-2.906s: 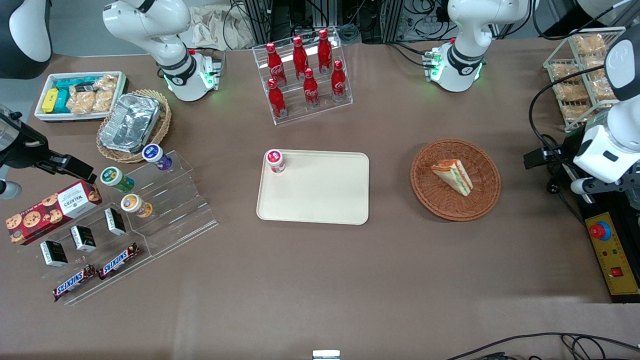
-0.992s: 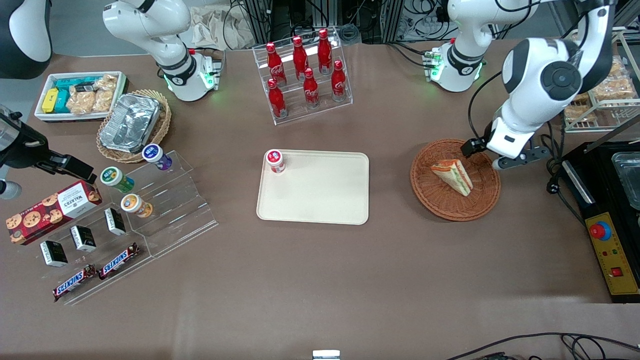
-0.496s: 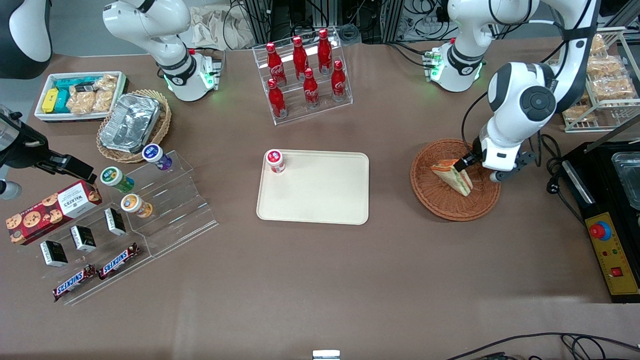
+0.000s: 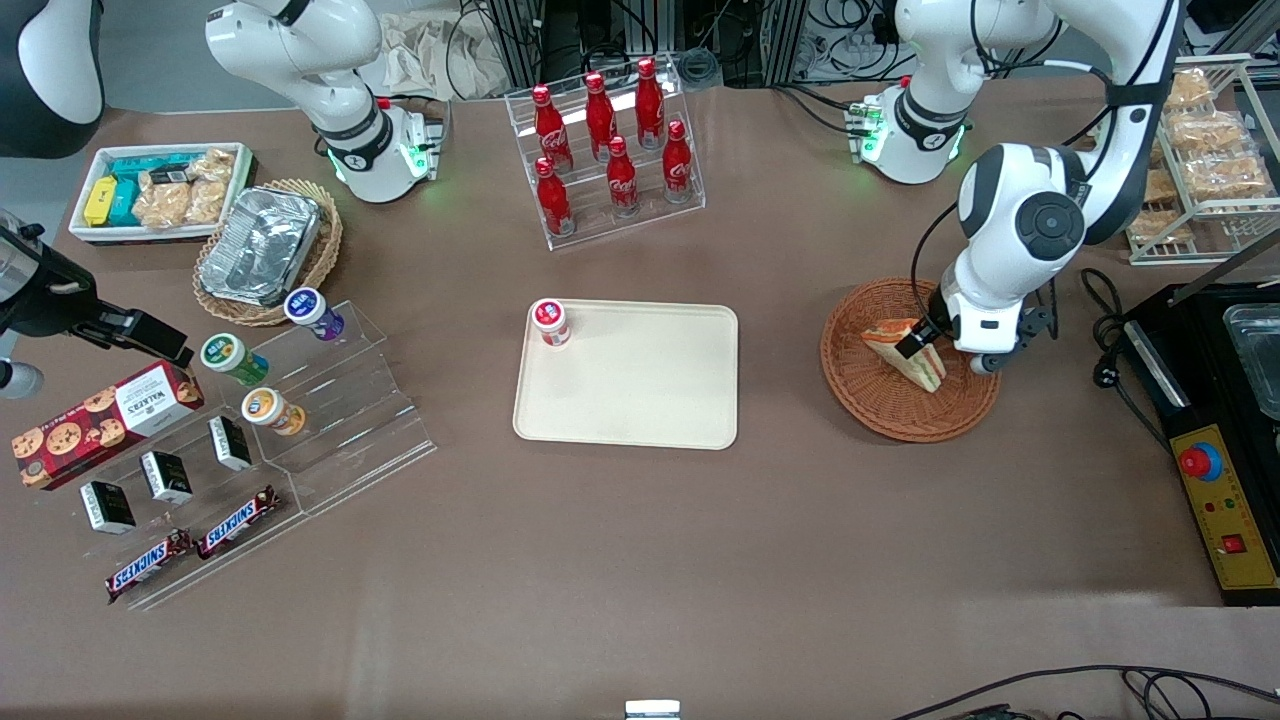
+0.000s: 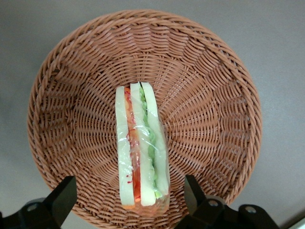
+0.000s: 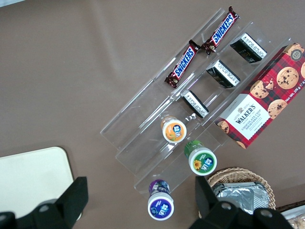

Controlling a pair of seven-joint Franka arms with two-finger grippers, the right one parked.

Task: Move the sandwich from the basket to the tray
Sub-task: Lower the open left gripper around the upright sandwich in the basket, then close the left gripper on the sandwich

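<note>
The cream tray (image 4: 640, 380) sits mid-table with a small red-and-white capped jar (image 4: 550, 322) standing in one corner of it. Toward the working arm's end is the round reddish-brown wicker basket (image 4: 880, 400), and the sandwich (image 5: 140, 150) lies in it, wrapped in clear film, filling stripes facing the wrist camera. The left gripper (image 4: 935, 345) is down over the basket with its fingers (image 5: 59, 198) spread wide, one on either side of the sandwich, not pinching it yet.

SNICKERS bars (image 6: 185, 69); WALKERS box (image 6: 261, 109)
</note>
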